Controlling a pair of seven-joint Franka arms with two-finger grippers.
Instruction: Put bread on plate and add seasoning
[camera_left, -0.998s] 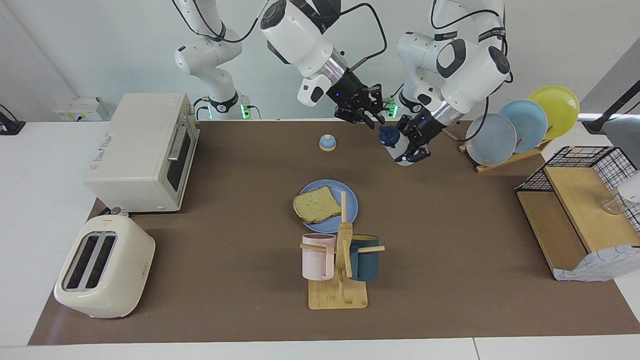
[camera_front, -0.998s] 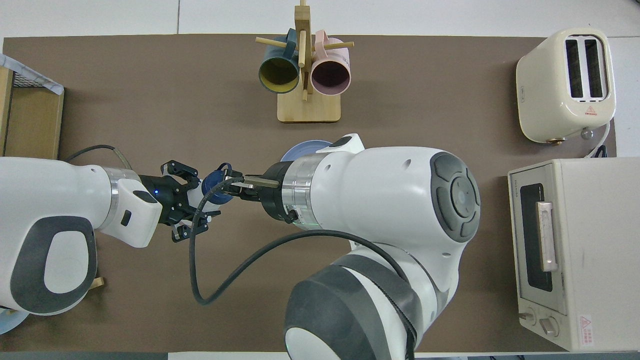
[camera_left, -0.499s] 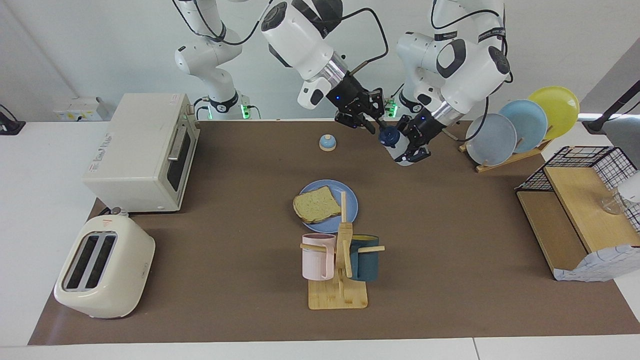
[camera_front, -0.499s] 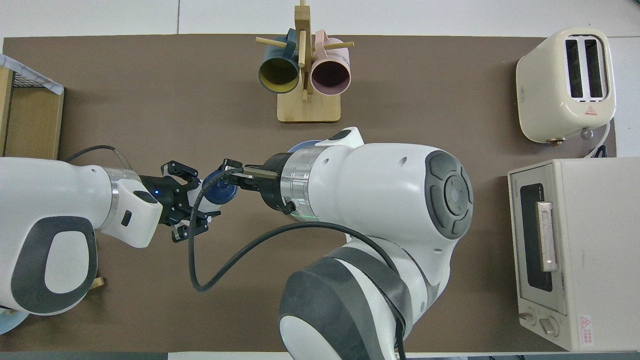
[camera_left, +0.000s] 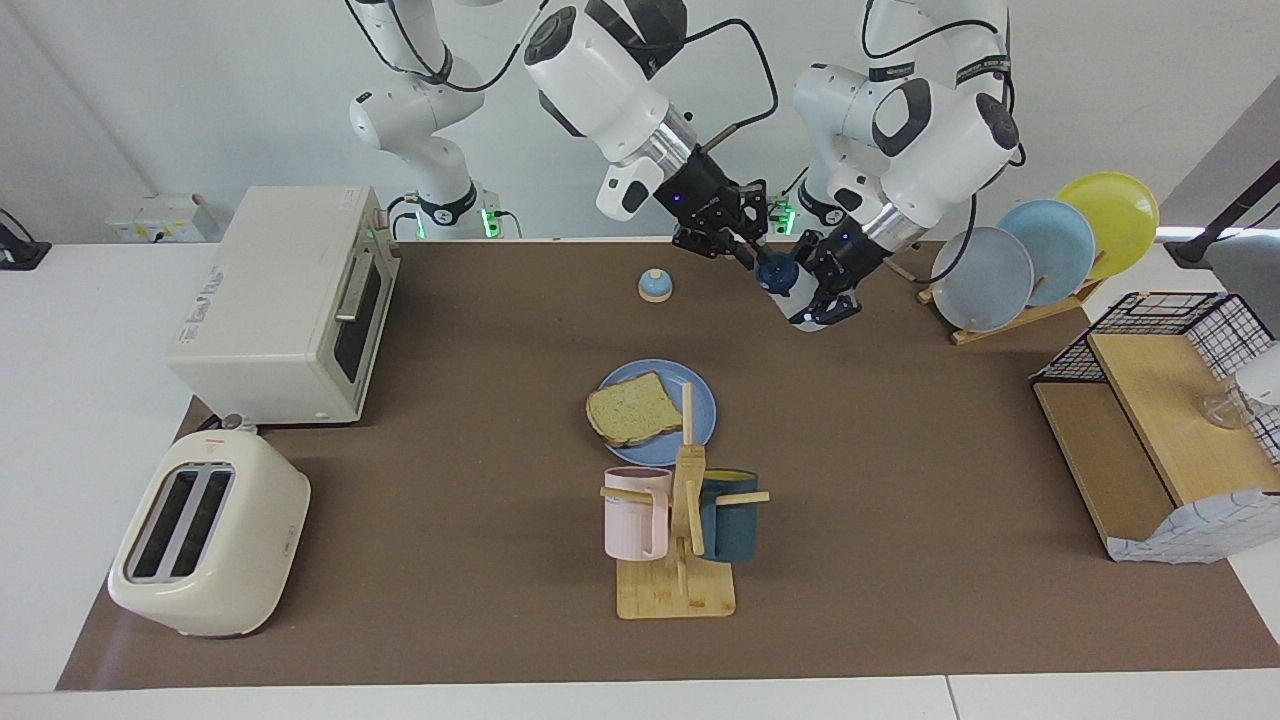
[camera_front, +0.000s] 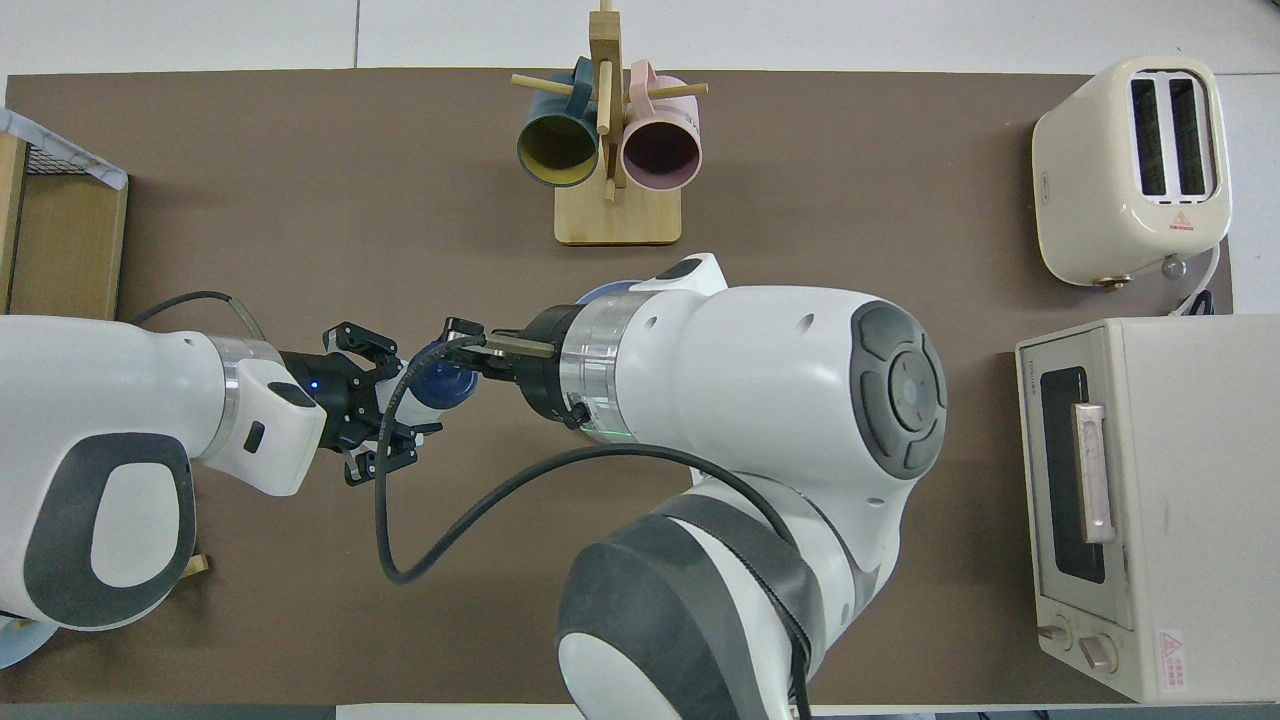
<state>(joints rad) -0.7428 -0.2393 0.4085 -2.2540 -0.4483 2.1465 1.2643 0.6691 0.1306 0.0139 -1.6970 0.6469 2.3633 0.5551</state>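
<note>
The seasoning (camera_left: 792, 290) was held tilted in the air in the upper centre of the facing view, its whitish body clamped in the left gripper (camera_left: 828, 290) above the bare tabletop (camera_left: 900, 420). The right gripper (camera_left: 752, 258) was seen at the bottle's dark cap (camera_front: 440, 378), its fingertips drawn nearly together on it. The bread (camera_left: 632, 408) lay on the plate (camera_left: 705, 405) at the middle of the frame, just above the mug rack (camera_left: 680, 560).
</note>
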